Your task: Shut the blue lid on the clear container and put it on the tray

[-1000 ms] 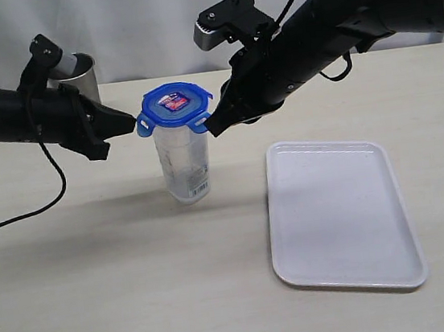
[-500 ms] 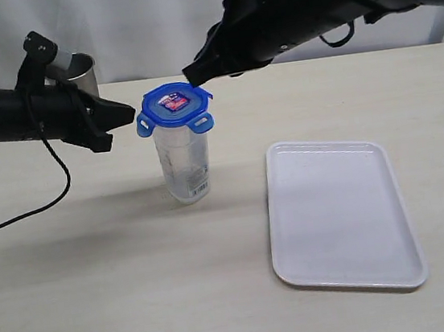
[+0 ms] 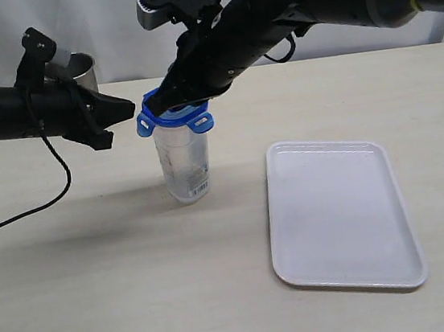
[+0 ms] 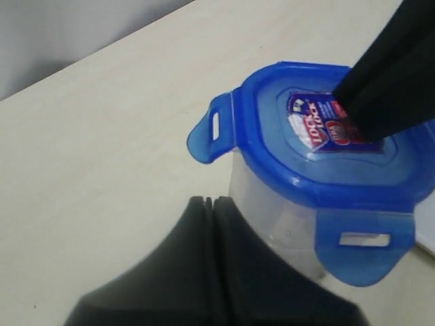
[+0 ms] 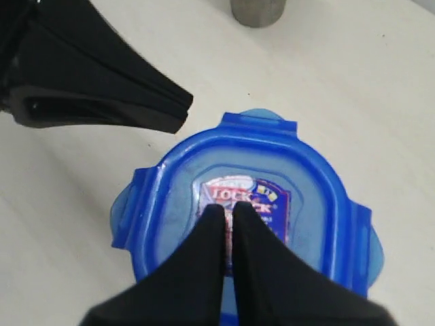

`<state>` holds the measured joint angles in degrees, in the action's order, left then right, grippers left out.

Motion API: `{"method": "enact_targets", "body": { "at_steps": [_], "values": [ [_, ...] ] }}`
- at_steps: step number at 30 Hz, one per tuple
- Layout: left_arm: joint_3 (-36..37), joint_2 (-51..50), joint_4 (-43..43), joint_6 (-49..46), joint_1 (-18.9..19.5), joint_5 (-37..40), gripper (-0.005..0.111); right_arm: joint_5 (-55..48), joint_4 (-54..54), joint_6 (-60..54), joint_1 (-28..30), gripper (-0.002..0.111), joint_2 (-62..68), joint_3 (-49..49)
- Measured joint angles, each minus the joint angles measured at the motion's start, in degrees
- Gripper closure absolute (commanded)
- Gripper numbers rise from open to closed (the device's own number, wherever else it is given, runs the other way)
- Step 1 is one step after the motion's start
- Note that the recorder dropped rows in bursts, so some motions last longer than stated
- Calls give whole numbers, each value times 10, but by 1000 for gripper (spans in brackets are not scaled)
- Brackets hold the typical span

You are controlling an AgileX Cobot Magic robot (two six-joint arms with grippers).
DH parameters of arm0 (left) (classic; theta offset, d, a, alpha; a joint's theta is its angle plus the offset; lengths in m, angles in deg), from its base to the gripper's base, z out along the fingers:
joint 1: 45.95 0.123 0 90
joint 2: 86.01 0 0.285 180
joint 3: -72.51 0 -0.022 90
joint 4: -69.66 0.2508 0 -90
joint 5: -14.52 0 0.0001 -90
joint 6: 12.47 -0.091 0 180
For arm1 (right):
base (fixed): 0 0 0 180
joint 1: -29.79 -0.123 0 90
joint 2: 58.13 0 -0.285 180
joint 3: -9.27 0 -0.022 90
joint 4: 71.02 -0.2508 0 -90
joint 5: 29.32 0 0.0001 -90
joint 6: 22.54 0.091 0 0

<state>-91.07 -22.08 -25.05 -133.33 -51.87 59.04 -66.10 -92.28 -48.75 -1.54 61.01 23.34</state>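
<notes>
The clear container (image 3: 184, 164) stands upright on the table with the blue lid (image 3: 172, 118) sitting on top, its flaps sticking outward. My right gripper (image 3: 167, 100) is shut and empty. Its tips (image 5: 229, 207) rest on the label in the middle of the lid (image 5: 314, 197). My left gripper (image 3: 131, 108) is also shut and empty, pointing at the lid's left edge, above its left flap. In the left wrist view its tips (image 4: 209, 201) lie close beside the lid (image 4: 272, 139). The white tray (image 3: 342, 216) lies empty to the right.
A steel cup (image 3: 80, 70) stands at the back left behind my left arm, and shows in the right wrist view too (image 5: 257, 10). A black cable (image 3: 47, 195) trails across the table on the left. White curtains hang behind the table.
My right gripper has swung from the lid's right side, up over it, and down onto the lid's centre. The left gripper has risen slightly and backed off the lid's flap.
</notes>
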Motion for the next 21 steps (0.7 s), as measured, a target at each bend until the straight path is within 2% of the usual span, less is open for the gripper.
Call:
{"method": "enact_targets", "body": {
  "at_steps": [14, 21],
  "values": [
    [30, 6, 7, -1, 8, 73, 107, -14, 25, 18, 0, 104, 3, 6],
    [32, 8, 11, -1, 8, 76, 107, -16, 25, 18, 0, 104, 3, 7]
  ]
}}
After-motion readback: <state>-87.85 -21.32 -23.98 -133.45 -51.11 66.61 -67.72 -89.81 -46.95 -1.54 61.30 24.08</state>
